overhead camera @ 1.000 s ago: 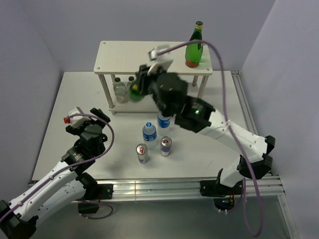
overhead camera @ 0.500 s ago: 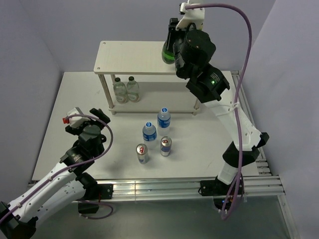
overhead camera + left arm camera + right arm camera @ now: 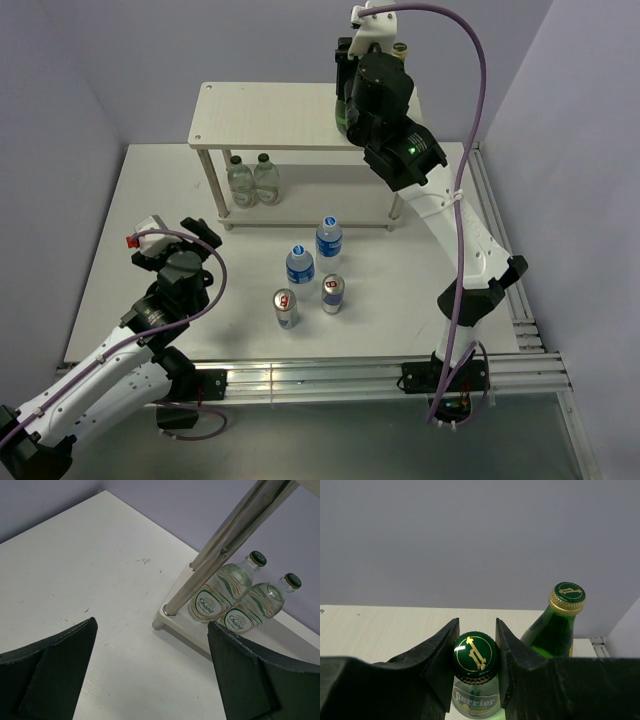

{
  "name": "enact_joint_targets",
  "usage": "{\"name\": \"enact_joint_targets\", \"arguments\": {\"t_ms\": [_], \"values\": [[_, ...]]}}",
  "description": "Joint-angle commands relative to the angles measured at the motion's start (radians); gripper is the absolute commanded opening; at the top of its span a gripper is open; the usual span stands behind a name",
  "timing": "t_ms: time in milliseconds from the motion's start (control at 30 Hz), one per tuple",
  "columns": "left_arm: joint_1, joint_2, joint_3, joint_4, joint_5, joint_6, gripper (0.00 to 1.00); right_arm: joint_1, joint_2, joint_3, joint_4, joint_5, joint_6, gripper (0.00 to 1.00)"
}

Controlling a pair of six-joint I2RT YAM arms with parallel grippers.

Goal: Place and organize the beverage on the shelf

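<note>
My right gripper (image 3: 476, 650) is shut on the cap of a green glass bottle (image 3: 476, 700) and holds it upright over the right end of the shelf's top board (image 3: 375, 630). I cannot tell whether its base touches the board. The second green bottle (image 3: 555, 630) stands just to its right. In the top view the held bottle (image 3: 343, 108) is mostly hidden by the arm. Two blue-labelled water bottles (image 3: 300, 265) (image 3: 328, 238) and two cans (image 3: 286, 308) (image 3: 333, 293) stand on the table. My left gripper (image 3: 150, 680) is open and empty, well above the table.
Two clear glass bottles (image 3: 220, 592) (image 3: 255, 607) stand on the shelf's lower board (image 3: 182, 627) at its left end, behind a metal leg (image 3: 215, 555). Walls close in behind the shelf (image 3: 270, 115) and on both sides.
My right arm has lifted the green bottle from in front of the shelf up over the top board, beside the other green bottle. The left arm has not moved.
</note>
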Motion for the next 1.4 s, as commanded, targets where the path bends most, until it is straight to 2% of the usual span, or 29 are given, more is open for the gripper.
{"name": "enact_joint_targets", "arguments": {"t_ms": [0,500,533,600,633,667,700,733,833,1133,1200,1367], "values": [[-0.001,-0.016,0.008,0.004,0.013,0.000,0.99,-0.024,-0.024,0.027,0.148,-0.014,0.016,0.00],[-0.001,-0.024,0.010,-0.001,0.016,0.000,0.99,-0.064,0.037,0.011,0.116,-0.042,0.077,0.00],[-0.001,-0.025,0.010,-0.001,0.015,0.000,0.99,-0.066,0.040,0.011,0.117,-0.039,0.077,0.08],[-0.001,-0.024,0.010,-0.002,0.013,-0.001,0.99,-0.067,0.042,0.013,0.120,-0.038,0.076,0.16],[-0.001,-0.024,0.011,-0.002,0.013,-0.001,0.99,-0.067,0.042,0.008,0.123,-0.035,0.077,0.34],[-0.003,-0.025,0.011,-0.002,0.013,0.000,0.99,-0.067,0.042,0.007,0.126,-0.032,0.079,0.42],[-0.001,-0.024,0.011,-0.001,0.013,0.000,0.99,-0.070,0.043,0.004,0.128,-0.032,0.079,0.55],[-0.003,-0.024,0.011,-0.002,0.012,0.000,0.99,-0.070,0.045,-0.001,0.129,-0.032,0.079,0.61],[-0.003,-0.025,0.011,-0.002,0.010,0.000,0.99,-0.072,0.051,-0.004,0.132,-0.032,0.080,0.69],[-0.001,-0.022,0.011,0.002,0.006,0.004,0.99,-0.075,0.049,-0.024,0.138,-0.025,0.088,0.70],[-0.001,-0.019,0.011,0.002,0.003,0.005,0.99,-0.073,0.031,-0.033,0.135,-0.026,0.099,0.75],[-0.003,-0.016,0.011,0.004,-0.001,0.005,0.99,-0.038,-0.084,-0.181,0.154,0.001,0.119,0.79]]}}
